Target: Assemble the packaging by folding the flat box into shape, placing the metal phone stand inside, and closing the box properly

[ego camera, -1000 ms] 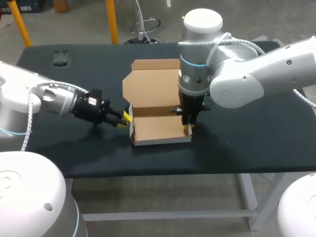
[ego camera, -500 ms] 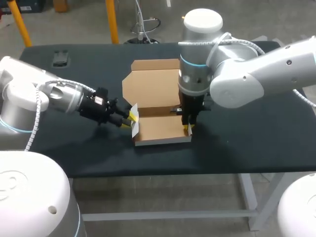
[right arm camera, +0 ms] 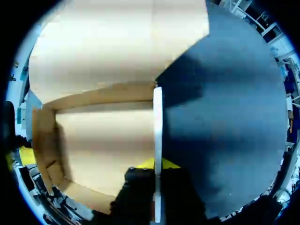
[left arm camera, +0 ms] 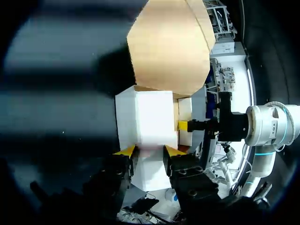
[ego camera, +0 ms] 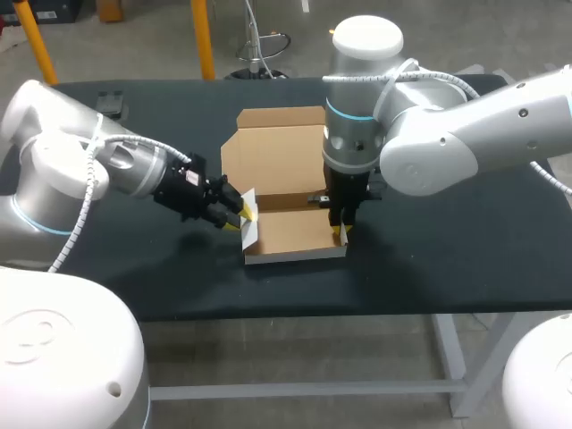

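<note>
The cardboard box (ego camera: pixel 290 234) lies mid-table as an open tray, its lid (ego camera: pixel 273 156) spread flat behind it. My left gripper (ego camera: pixel 241 216) is at the tray's left end, open, with its yellow tips against the white outer face of the left side wall (left arm camera: pixel 150 117), which leans inward. My right gripper (ego camera: pixel 340 232) points down at the tray's right end and is shut on the thin right wall (right arm camera: pixel 157 122). A small dark object (ego camera: pixel 109 105), perhaps the phone stand, lies at the back left. The tray floor (right arm camera: pixel 103 145) holds nothing.
The black table (ego camera: pixel 465 241) stretches wide to the right of the box and along the front edge. My right arm's bulky wrist (ego camera: pixel 357 134) hangs over the lid's right part.
My left arm has moved right to the box, and the left side wall has swung from nearly upright to leaning inward. The right arm and its grip have not moved.
</note>
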Controlling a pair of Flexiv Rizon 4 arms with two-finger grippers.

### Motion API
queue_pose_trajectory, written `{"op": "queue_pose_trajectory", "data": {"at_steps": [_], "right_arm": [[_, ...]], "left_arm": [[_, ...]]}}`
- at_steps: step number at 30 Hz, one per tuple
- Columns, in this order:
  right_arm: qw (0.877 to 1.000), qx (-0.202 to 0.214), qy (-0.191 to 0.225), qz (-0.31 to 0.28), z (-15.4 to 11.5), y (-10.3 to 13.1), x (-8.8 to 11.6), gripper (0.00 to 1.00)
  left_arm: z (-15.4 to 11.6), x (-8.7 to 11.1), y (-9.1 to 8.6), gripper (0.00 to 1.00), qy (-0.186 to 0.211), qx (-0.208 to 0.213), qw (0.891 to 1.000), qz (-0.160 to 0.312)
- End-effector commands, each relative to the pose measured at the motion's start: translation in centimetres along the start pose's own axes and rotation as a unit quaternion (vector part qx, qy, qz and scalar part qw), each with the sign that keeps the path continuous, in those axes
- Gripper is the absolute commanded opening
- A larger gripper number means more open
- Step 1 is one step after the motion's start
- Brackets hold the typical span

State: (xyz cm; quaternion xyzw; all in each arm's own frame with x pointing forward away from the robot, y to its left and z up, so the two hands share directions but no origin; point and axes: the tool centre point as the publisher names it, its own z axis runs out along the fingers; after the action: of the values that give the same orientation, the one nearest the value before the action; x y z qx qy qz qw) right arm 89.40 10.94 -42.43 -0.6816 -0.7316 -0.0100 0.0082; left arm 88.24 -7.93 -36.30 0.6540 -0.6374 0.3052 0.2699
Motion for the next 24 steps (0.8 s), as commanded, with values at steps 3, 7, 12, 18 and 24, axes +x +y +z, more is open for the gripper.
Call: {"op": "queue_pose_trajectory", "data": {"at_steps": [3, 7, 12, 18, 24], "right_arm": [[1.0, 0.003, -0.001, 0.0, 0.1, 0.2, 0.1, 0.0], [1.0, 0.003, -0.001, 0.0, 0.1, 0.2, 0.1, 0.0], [1.0, 0.003, -0.001, 0.0, 0.1, 0.2, 0.1, 0.0], [1.0, 0.003, -0.001, 0.0, 0.1, 0.2, 0.1, 0.0], [1.0, 0.003, -0.001, 0.0, 0.1, 0.2, 0.1, 0.0]], "left_arm": [[0.6, 0.2, 0.0, 0.45, -0.051, -0.002, 0.999, -0.005], [0.9, 0.1, -0.1, 0.45, -0.081, 0.001, 0.997, -0.007], [1.2, -0.1, -0.2, 0.45, -0.118, 0.002, 0.993, -0.009], [1.6, -0.4, -0.5, 0.45, -0.168, 0.001, 0.986, -0.01], [2.1, -0.8, -0.6, 0.4, -0.219, -0.008, 0.976, -0.01]]}}
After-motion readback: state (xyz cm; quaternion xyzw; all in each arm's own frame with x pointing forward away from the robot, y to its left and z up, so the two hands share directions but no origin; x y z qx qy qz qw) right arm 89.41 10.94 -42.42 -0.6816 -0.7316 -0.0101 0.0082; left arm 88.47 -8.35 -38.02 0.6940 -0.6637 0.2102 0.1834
